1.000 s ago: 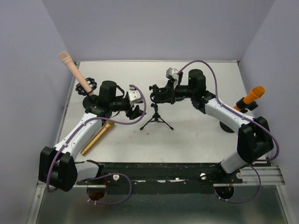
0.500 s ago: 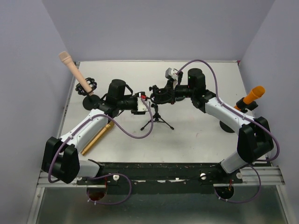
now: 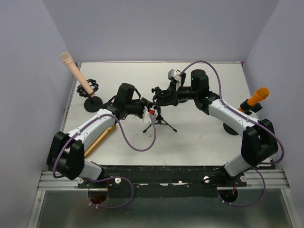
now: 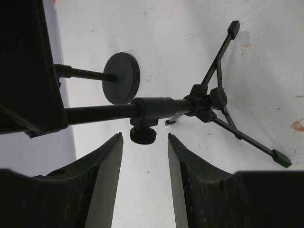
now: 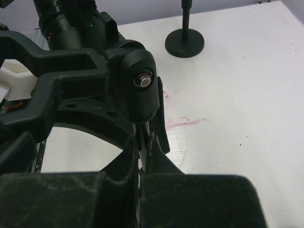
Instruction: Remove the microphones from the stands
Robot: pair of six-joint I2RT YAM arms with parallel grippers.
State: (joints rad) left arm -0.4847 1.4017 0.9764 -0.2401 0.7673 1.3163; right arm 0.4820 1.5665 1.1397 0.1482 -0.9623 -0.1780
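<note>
A black tripod stand (image 3: 159, 121) stands mid-table with a ring-shaped shock mount (image 3: 163, 95) on top; no microphone shows in the ring (image 5: 80, 80). A gold microphone (image 3: 99, 139) lies flat on the table to the left. My right gripper (image 3: 170, 98) is shut on the thin post (image 5: 144, 135) just under the mount. My left gripper (image 3: 151, 113) is open beside the stand's pole (image 4: 142, 108). Its fingertips (image 4: 113, 147) flank the pole's small clamp knob (image 4: 143, 135) without touching it. The tripod legs (image 4: 223, 114) spread to the right in the left wrist view.
A pink microphone (image 3: 75, 71) stands tilted on a round-base stand (image 3: 92, 102) at the back left. An orange microphone (image 3: 257, 98) stands on another stand at the right edge. A round base (image 4: 121, 84) shows behind the pole. Grey walls close three sides.
My left arm has moved slightly right, closer to the tripod stand's pole, with its gripper open. The right arm and the stand have not moved.
</note>
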